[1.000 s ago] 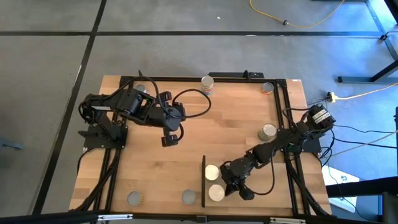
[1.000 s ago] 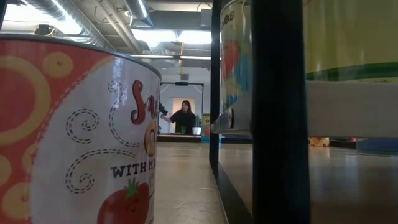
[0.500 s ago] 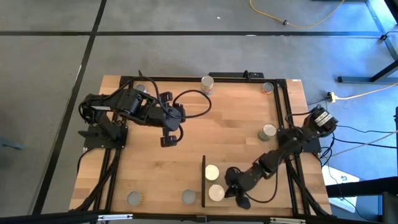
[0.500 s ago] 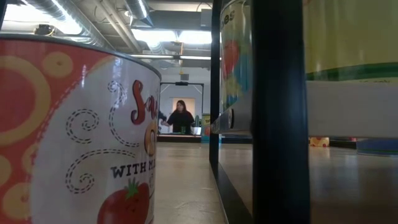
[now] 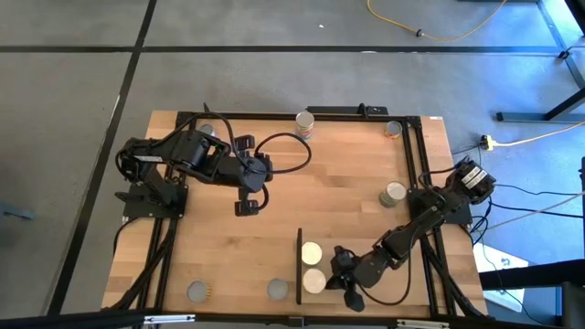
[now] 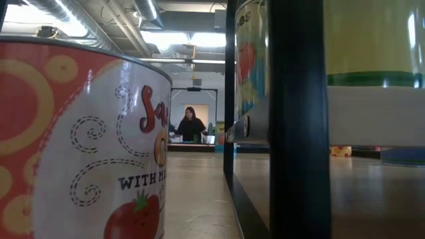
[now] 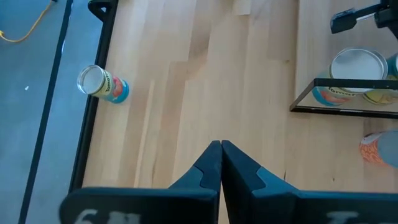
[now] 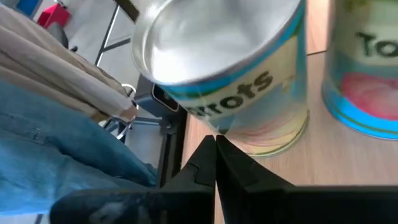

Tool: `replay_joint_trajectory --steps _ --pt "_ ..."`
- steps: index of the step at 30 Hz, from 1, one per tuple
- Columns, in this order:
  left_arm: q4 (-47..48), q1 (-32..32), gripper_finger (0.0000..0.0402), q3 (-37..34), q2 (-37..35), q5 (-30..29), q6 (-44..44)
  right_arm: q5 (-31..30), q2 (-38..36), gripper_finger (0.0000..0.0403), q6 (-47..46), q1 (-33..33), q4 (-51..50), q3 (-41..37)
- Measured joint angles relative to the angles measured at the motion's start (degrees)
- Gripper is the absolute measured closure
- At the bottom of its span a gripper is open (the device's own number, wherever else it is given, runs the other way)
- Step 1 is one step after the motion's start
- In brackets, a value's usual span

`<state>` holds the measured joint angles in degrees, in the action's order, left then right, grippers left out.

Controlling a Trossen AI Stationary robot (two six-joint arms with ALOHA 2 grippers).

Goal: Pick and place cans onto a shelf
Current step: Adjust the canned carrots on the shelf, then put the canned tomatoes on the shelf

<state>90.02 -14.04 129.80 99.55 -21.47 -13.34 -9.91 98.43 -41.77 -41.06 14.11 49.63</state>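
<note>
The shelf [image 5: 366, 239] lies near the table's near edge, its black upright edge [image 5: 300, 265] on the left. Two cream-topped cans stand on it beside that edge: one farther back [image 5: 312, 253] and one nearer [image 5: 314, 281]. My right gripper [image 5: 342, 287] is shut, just right of the nearer can. In the right wrist view that can is the carrots can [image 8: 236, 81], with the second can [image 8: 367, 74] beside it. My left gripper [image 5: 245, 208] is shut and empty, above the table's middle left. My right gripper's shut fingertips [image 8: 214, 142] stand at the lower side wall [image 8: 230, 127] of the carrots can, coming slanted downward from the table's right. I cannot tell whether they touch it. The can stands upright on the shelf.
Loose cans stand at the far edge [image 5: 304, 122] [image 5: 394, 129], at the right [image 5: 394, 193] and at the near left edge [image 5: 197, 291] [image 5: 278, 290]. In the low view a red can [image 6: 80, 146] fills the left side, and a person [image 6: 191, 125] shows far behind.
My right gripper has turned but hardly moved, staying beside the nearer can on the shelf.
</note>
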Motion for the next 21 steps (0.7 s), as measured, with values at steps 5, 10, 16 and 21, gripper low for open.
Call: replay_joint_trajectory --steps 5,10,16,21 --pt "0.00 0.00 0.0401 0.00 0.00 0.19 0.00 0.89 -0.41 0.0400 0.08 -0.51 0.26 -0.02" --pt "-0.02 0.00 0.0401 0.00 0.00 -0.01 0.01 0.89 -4.63 0.0400 1.42 -0.57 -0.15 -0.02" --pt "0.00 0.11 0.0401 0.00 0.00 -0.79 0.02 -4.09 -14.35 0.0400 3.21 -0.49 -12.30 0.02" --pt "0.00 0.22 0.0402 0.00 0.00 -1.48 0.58 -9.92 -23.52 0.0400 0.23 0.56 -30.50 2.48"
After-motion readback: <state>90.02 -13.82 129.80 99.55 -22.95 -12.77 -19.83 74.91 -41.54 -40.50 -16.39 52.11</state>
